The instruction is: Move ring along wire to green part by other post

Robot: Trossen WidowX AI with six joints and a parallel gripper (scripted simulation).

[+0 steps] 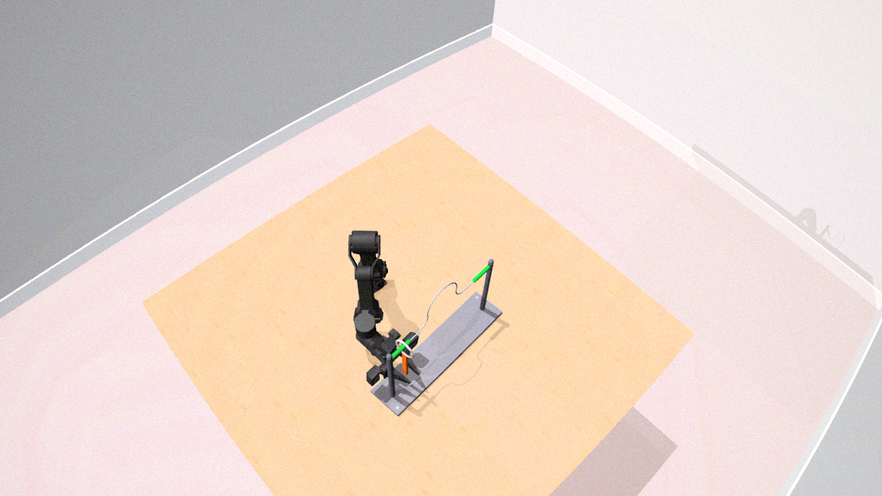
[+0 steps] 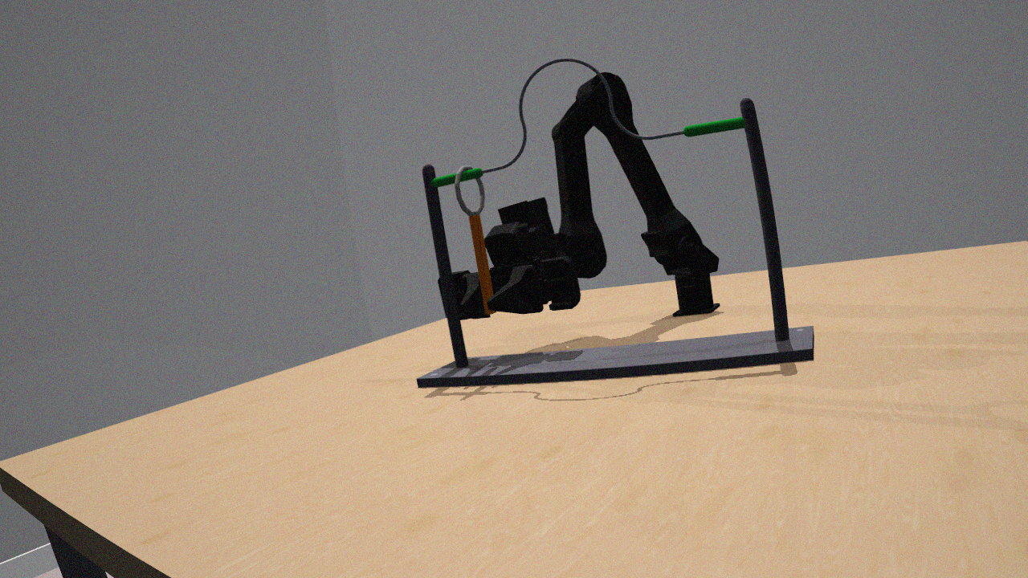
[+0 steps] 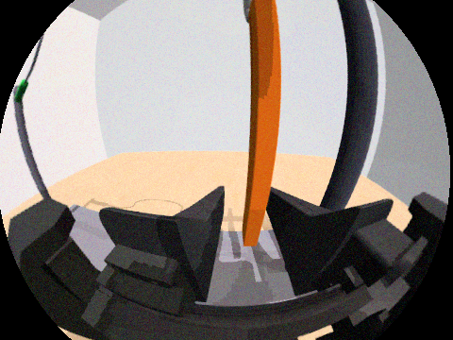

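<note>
The pale ring (image 2: 458, 193) hangs around the near green part (image 1: 397, 352) (image 2: 444, 179), with its orange handle (image 1: 405, 364) (image 2: 478, 247) (image 3: 265, 118) pointing down. The gripper (image 1: 414, 377) (image 2: 489, 309) (image 3: 247, 189) is open around the handle's lower end, with a gap on both sides in the wrist view; the handle is nearer the right finger. The near post (image 1: 390, 382) (image 2: 439, 251) (image 3: 362, 94) stands just beside that finger. The thin grey wire (image 1: 429, 305) (image 2: 520, 100) curves over to the far green part (image 1: 481, 273) (image 2: 715, 127) (image 3: 21, 91).
The far post (image 1: 486, 289) (image 2: 765, 222) (image 3: 28, 146) stands at the other end of the grey base plate (image 1: 456, 333) (image 2: 646, 357). The fingers are above the base plate and well below the wire. The arm reaches in from behind the plate in the exterior view.
</note>
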